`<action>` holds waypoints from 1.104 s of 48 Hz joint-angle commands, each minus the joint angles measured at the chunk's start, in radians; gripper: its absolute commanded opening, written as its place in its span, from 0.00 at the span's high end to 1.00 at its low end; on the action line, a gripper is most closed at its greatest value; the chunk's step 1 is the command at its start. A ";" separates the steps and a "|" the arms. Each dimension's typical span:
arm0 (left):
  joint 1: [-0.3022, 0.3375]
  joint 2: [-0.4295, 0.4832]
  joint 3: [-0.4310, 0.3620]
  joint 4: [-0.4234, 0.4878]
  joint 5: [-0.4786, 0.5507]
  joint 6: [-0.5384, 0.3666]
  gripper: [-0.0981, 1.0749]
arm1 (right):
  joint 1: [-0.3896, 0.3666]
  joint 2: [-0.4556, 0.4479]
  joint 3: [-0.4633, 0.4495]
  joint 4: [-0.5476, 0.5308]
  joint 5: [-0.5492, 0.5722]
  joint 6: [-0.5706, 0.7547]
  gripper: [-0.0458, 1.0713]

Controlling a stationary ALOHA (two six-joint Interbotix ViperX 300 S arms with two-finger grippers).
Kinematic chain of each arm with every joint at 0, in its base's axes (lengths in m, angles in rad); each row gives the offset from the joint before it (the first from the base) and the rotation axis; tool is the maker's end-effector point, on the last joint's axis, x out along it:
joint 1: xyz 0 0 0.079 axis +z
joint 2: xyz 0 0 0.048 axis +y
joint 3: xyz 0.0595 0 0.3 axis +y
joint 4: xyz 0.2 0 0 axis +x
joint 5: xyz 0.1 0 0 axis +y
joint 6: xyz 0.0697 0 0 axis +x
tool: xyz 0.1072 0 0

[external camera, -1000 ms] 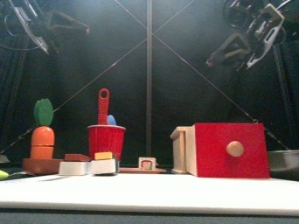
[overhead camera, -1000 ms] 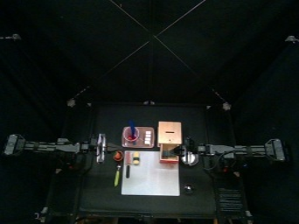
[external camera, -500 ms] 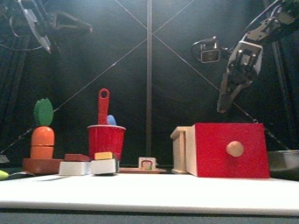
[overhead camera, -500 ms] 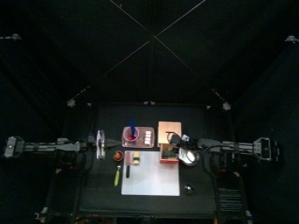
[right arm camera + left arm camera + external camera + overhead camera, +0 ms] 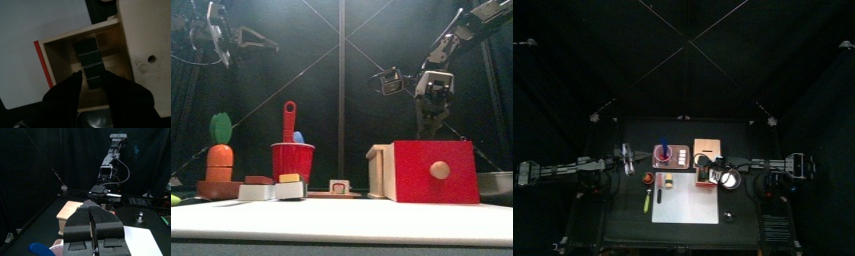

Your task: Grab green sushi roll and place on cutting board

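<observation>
**Pick not yet made: roll lying in the box, none on the board**

The green roll [image 5: 93, 82] is lying inside the open wooden box [image 5: 133, 35], at the near end of a short column of dark green pieces. In the top view the box is standing at about 1 o'clock of the white board [image 5: 687, 205]. No roll is lying on the board, so none of the transfer is showing as done.

The right gripper [image 5: 92, 73] is pointing down into the box. Its jaws are standing apart, one on each side of the roll, and nothing is being carried. Whether the tips are touching the roll cannot be told.

The left gripper [image 5: 90, 207] is hanging above the table at about 10 o'clock of the board. Its jaws are pressed together with only a thin seam between them, and it is gripping nothing.

Judging from this, the approach is looking nearly complete. The closing on the roll, the lift clear of the box walls, the carry towards 7 o'clock and the release on the board are all remaining.

No brand, label or writing is readable in any view. The small pieces on the tray are showing marks too small to make out.
</observation>
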 commanded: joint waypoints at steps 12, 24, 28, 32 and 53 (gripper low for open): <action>0.003 0.003 -0.015 0.000 -0.006 0.000 0.87 | 0.002 0.008 -0.014 -0.046 -0.008 -0.003 0.24; 0.012 0.003 -0.020 -0.002 -0.014 0.002 0.87 | 0.003 0.023 0.005 -0.067 -0.032 -0.017 0.21; 0.012 0.002 -0.021 -0.002 -0.014 0.000 0.87 | 0.011 0.037 0.003 -0.063 -0.038 -0.031 0.21; 0.012 0.002 -0.020 -0.002 -0.014 0.000 0.87 | 0.018 0.052 -0.003 -0.067 -0.040 -0.043 0.21; 0.009 0.003 -0.015 -0.002 -0.014 -0.005 0.87 | 0.025 0.137 -0.029 -0.140 -0.043 -0.043 0.21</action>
